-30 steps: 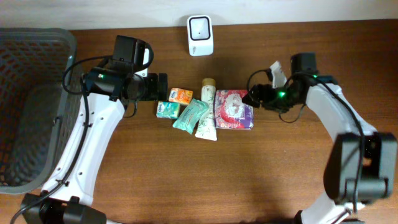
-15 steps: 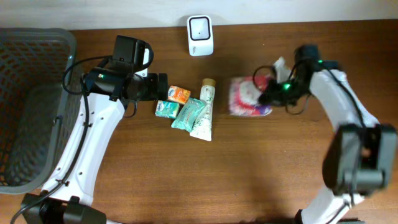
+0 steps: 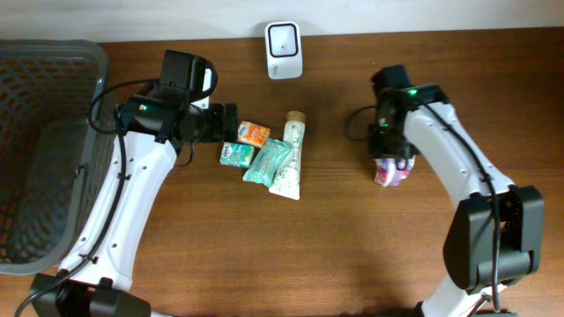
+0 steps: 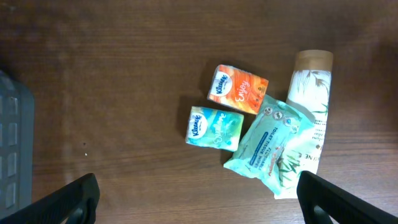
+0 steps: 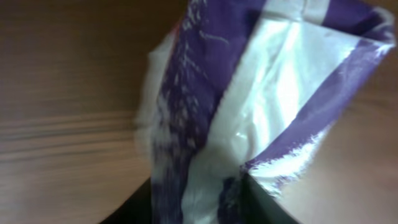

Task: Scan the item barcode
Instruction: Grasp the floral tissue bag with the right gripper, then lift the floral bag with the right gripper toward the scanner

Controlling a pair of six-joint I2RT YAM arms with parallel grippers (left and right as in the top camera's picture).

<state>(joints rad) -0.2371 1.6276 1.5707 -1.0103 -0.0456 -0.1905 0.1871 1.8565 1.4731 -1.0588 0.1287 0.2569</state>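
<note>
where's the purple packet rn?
Overhead view, right side of the table: the purple packet is pinched in the right gripper, well right of the white tube and below-right of the scanner.

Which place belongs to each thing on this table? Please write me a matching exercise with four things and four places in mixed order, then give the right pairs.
Things:
1. scanner
2. basket
3. purple pack
4. orange tissue pack

Places:
a. far left side of the overhead view
b. alone, to the right of all the other items
c. middle of the far table edge
d. beside the teal tissue pack

Right pairs: 1-c, 2-a, 3-b, 4-d
</note>
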